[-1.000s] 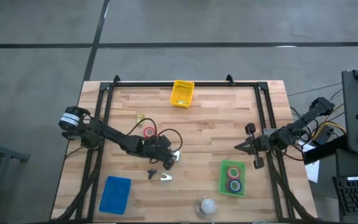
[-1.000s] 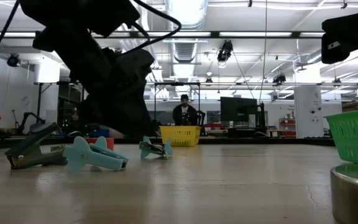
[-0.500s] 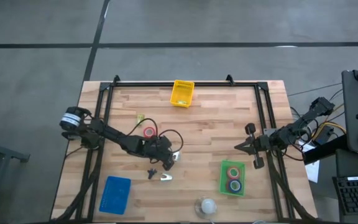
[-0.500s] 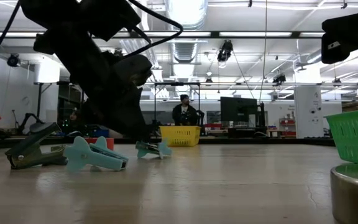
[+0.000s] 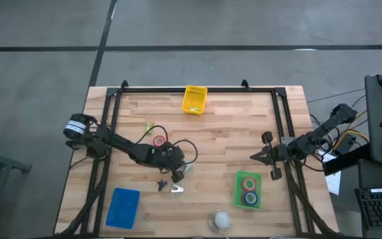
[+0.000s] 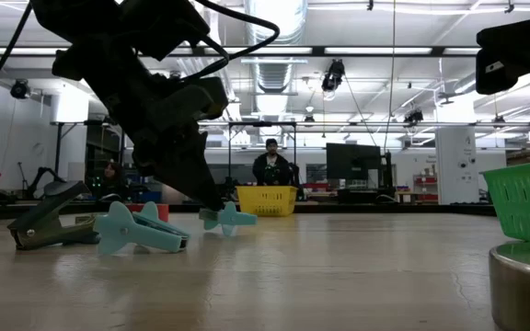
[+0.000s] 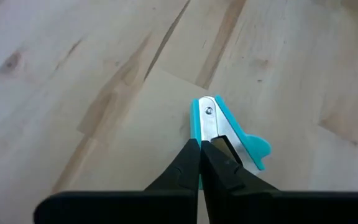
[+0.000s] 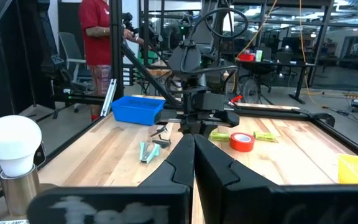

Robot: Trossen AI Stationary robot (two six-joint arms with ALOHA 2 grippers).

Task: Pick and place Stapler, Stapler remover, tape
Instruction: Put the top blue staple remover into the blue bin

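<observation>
We have the left end effector pressed together on the teal staple remover near the middle of the wooden surface — the dark fingers pinch its metal-faced body at one end, with the teal wing sticking out to the side. In the low view this staple remover sits at the fingertips, right at the surface or barely off it; we cannot tell which. We judge it light and stiff, plastic over a sprung metal jaw, so it needs little force, but the smooth steel face looks slippery and a grip this near the end could let it pivot; a hold across the middle of the body would be steadier. A second teal staple remover and a dark one lie nearby. One red tape roll rests just beside the left arm. The right end effector waits pressed together, empty, near the green basket.
</observation>
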